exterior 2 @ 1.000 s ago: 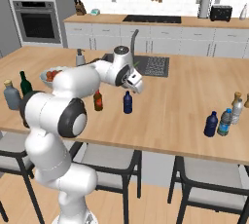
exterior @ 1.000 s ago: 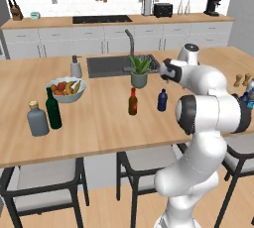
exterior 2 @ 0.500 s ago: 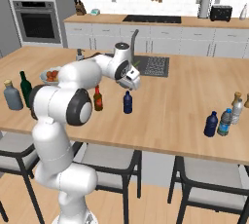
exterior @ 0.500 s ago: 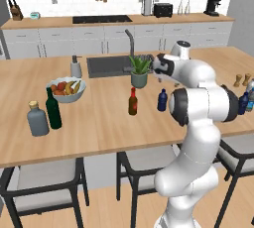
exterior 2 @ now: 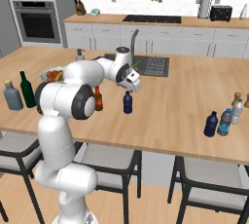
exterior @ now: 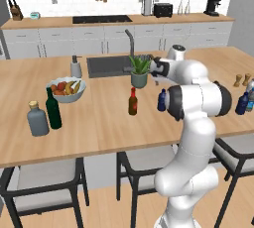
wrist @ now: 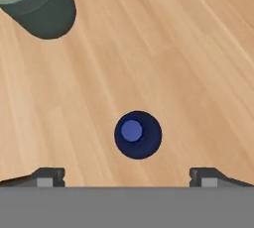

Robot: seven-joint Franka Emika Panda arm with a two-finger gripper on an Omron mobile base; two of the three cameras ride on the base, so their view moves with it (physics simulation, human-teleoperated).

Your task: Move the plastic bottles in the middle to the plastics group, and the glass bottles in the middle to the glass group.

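A dark blue plastic bottle (exterior 2: 127,102) stands mid-island, with the slim brown glass bottle (exterior 2: 98,99) with a red cap to its left. My gripper (exterior 2: 132,87) hangs open just above the blue bottle, pointing down. In the hand view the bottle's blue cap (wrist: 138,134) lies between and a little ahead of my spread gripper (wrist: 128,177), untouched. Another dark blue bottle (exterior 2: 211,124) stands beside the pale bottle with the teal base (exterior 2: 224,122) at the right. The tall green bottle (exterior: 53,109) and the squat grey bottle (exterior: 37,119) stand at the left.
A potted plant (exterior: 140,72) stands just behind the two middle bottles, close to my hand. A fruit bowl (exterior: 66,89) and soap dispenser (exterior: 76,67) are left of the sink (exterior: 106,66). Two brown shakers (exterior: 242,79) sit far right. Stools line the near edge.
The arm has folded in, its elbow swinging toward the base, while the hand has stayed over the middle blue bottle. The jaws have stayed open and no bottle has moved.
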